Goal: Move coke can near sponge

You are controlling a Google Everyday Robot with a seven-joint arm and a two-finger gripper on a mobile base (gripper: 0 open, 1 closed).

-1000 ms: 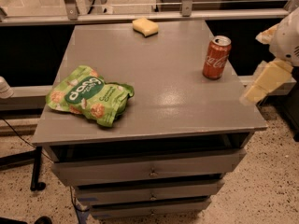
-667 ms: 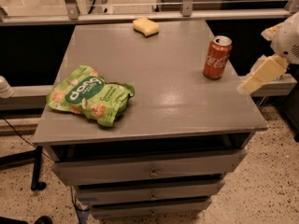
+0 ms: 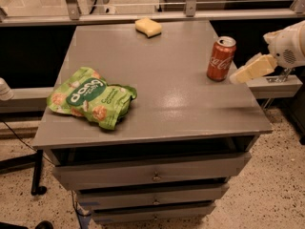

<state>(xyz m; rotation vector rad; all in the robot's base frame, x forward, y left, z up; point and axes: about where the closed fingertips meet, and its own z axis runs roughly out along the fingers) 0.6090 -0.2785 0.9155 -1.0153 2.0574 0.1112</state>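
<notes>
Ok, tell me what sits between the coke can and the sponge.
Camera view: only bare tabletop between coke can and sponge; gripper hovers beside the can.

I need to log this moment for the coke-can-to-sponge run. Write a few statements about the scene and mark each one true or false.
1. The coke can stands upright on the right side of the table. True.
2. The sponge lies touching the can. False: it lies near the table's far edge, well apart from the can.
3. The gripper has the can lifted off the table. False: the gripper is just right of the can, by the table's right edge, and the can stands on the table.
4. A green snack bag lies on the front-left part of the table. True.
</notes>
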